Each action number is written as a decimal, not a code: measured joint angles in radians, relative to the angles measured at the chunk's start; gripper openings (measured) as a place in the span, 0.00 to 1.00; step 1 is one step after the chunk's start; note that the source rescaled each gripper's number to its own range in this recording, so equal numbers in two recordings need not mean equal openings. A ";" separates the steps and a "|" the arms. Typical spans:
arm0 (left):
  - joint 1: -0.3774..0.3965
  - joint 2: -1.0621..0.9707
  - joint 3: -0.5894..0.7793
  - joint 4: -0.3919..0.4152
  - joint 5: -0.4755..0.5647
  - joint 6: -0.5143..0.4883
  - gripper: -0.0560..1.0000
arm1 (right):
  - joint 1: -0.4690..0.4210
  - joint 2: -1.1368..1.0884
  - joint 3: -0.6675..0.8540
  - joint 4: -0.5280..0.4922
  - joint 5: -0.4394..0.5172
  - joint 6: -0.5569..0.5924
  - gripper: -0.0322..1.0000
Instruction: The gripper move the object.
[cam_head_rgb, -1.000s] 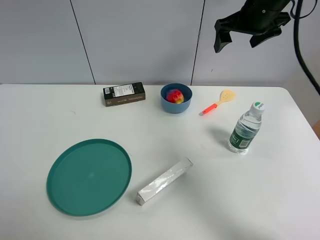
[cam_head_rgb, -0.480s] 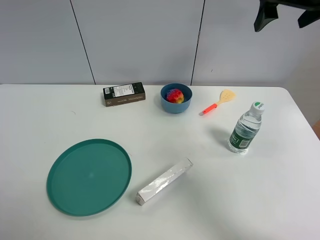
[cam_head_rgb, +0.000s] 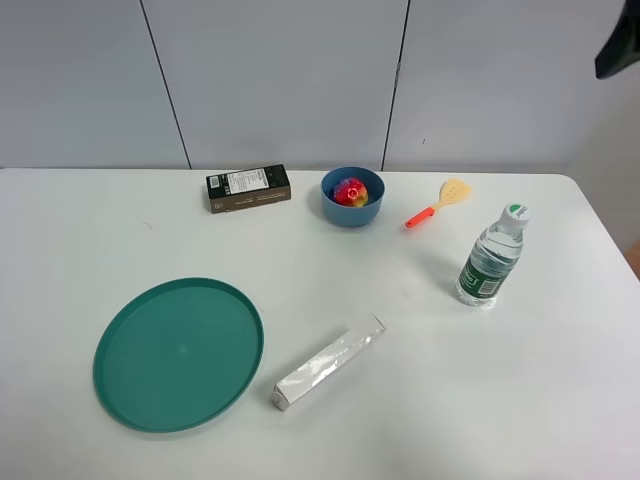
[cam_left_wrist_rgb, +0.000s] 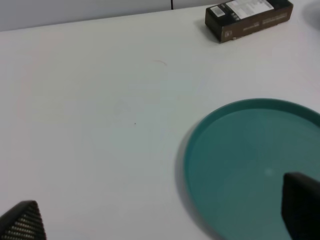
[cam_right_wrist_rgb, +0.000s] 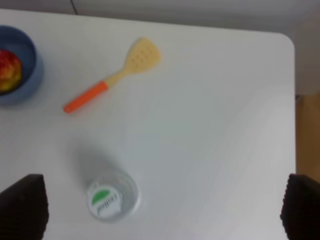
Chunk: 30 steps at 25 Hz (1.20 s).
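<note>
Only a dark fragment of the right end effector (cam_head_rgb: 618, 50) is seen at the upper right edge of the high view; the rest is cut off. In its wrist view two finger (cam_right_wrist_rgb: 22, 206) tips are recorded at opposite corners, set wide apart with nothing between them. The left end effector (cam_left_wrist_rgb: 160, 220) is seen only in its own wrist view, where two dark tips likewise stand far apart, empty, above the green plate (cam_left_wrist_rgb: 235, 150).

The rainbow ball (cam_head_rgb: 349, 192) is partly hidden by the wall of the blue bowl (cam_head_rgb: 352, 210), inside which it rests, at the far middle of the white surface (cam_head_rgb: 560, 380). In the right wrist view the ball (cam_right_wrist_rgb: 10, 70) is cut by the frame edge and blurred. Being round, it has no long axis or heading that can be told. Red, yellow and a little purple are noted on its exposed top; its texture cannot be made out.
</note>
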 joint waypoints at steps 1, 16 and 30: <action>0.000 0.000 0.000 0.000 0.000 0.000 1.00 | -0.014 -0.042 0.059 0.000 -0.020 0.000 0.81; 0.000 0.000 0.000 0.000 0.000 0.000 1.00 | -0.059 -0.466 0.551 0.029 -0.137 0.012 0.77; 0.000 0.000 0.000 0.000 0.000 0.000 1.00 | -0.059 -0.905 0.972 0.055 -0.210 0.026 0.77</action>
